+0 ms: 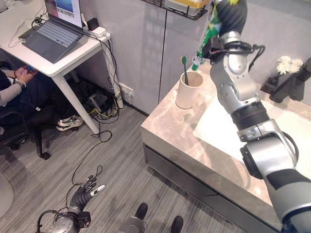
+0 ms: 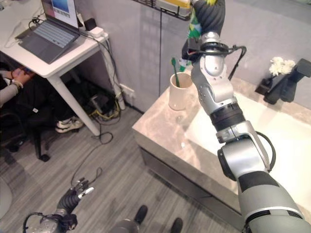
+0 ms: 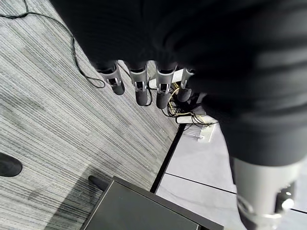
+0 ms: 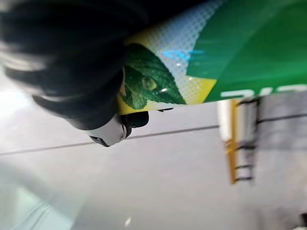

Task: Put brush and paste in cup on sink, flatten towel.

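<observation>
The cup (image 1: 188,90) stands near the counter's (image 1: 167,131) back corner with the brush (image 1: 184,70) already upright inside — part of its mouth is taken. A wire shelf (image 1: 177,8) hangs close overhead. The faucet (image 1: 290,82) stands well apart — the sink basin (image 1: 218,131) between lies open.

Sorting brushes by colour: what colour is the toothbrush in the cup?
Green toothbrush, clearest in the left eye view.

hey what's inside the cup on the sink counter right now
A green toothbrush stands in the cup, head up above the rim. The cup wall hides its lower handle and the bottom. The toothpaste tube is above the cup, held by the right robot hand.
</observation>
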